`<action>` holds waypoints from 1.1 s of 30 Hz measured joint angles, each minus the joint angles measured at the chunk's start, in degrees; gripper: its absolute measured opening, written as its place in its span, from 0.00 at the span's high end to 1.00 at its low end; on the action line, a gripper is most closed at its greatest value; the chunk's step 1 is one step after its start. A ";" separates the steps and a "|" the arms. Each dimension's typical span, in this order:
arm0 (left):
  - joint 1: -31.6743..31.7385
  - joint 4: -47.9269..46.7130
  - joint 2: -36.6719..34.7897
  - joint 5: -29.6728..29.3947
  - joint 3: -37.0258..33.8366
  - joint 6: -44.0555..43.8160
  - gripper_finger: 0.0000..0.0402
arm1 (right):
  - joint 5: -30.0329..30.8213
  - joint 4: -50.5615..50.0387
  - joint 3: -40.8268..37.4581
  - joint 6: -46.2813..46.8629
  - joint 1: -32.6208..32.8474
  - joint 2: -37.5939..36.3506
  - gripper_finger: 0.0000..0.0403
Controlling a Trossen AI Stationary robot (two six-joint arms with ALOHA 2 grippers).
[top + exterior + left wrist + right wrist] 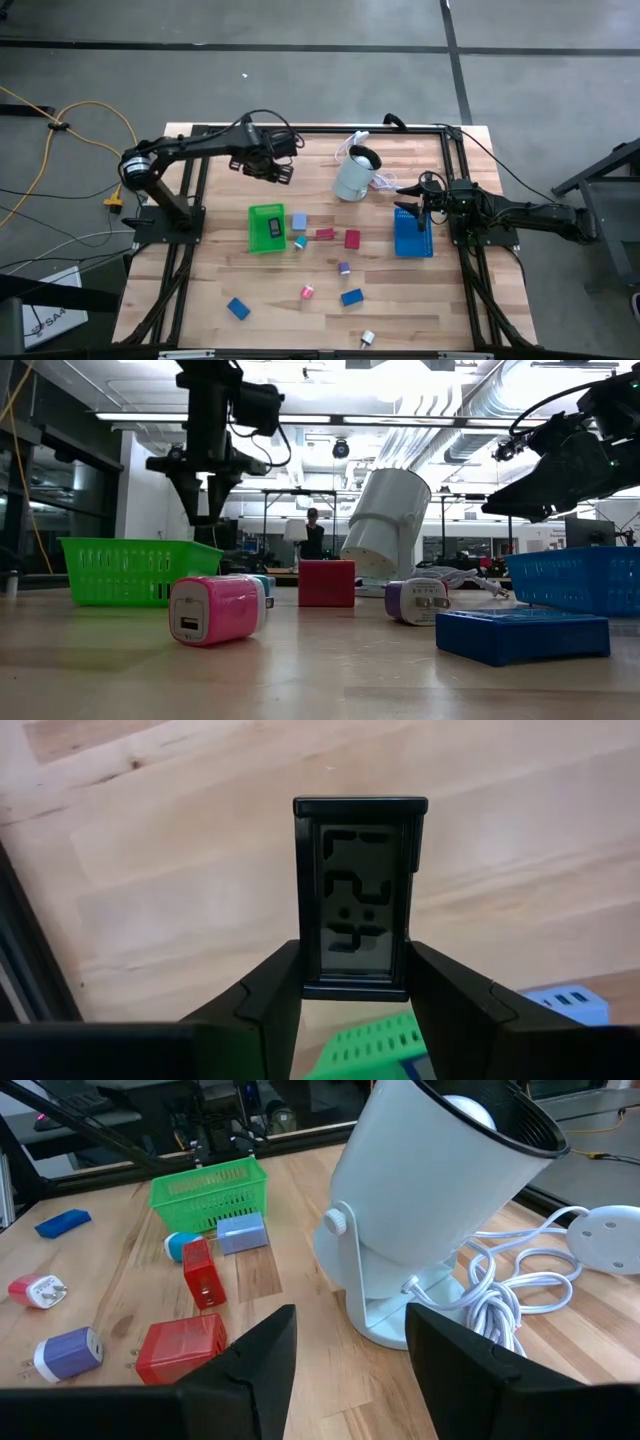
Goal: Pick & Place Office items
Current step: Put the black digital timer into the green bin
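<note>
Left gripper [352, 995] up in the air beyond the green tray [266, 228], jaws clamped on the sides of a small black clock [358, 898], display facing the wrist camera. Carry step under way, by the look of it. Something dark already lying in that green tray. Next move, presumably: swing over a tray, lower, then release. Right gripper [350, 1355] waiting over the blue tray [411, 238], jaws part open and holding nothing, aimed at the pale lamp [430, 1190]. Pink plug [215, 610], red block [326, 582] and blue pieces scattered loose on the table [200, 290].
</note>
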 joint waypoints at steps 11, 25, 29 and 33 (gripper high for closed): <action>-4.37 -1.52 0.00 -0.03 0.00 -6.49 0.61 | 0.00 0.00 -0.01 0.00 -0.02 -0.01 0.56; -16.50 -4.02 0.00 -0.22 0.00 -21.99 0.61 | -0.02 0.00 0.00 0.00 -0.02 -0.01 0.56; -20.96 -4.24 0.00 -0.61 0.00 -27.11 0.61 | -0.01 0.00 -0.02 0.00 -0.01 -0.01 0.56; -25.31 -4.25 0.40 -0.61 0.00 -32.62 0.61 | 0.00 0.00 0.00 0.00 0.00 -0.01 0.56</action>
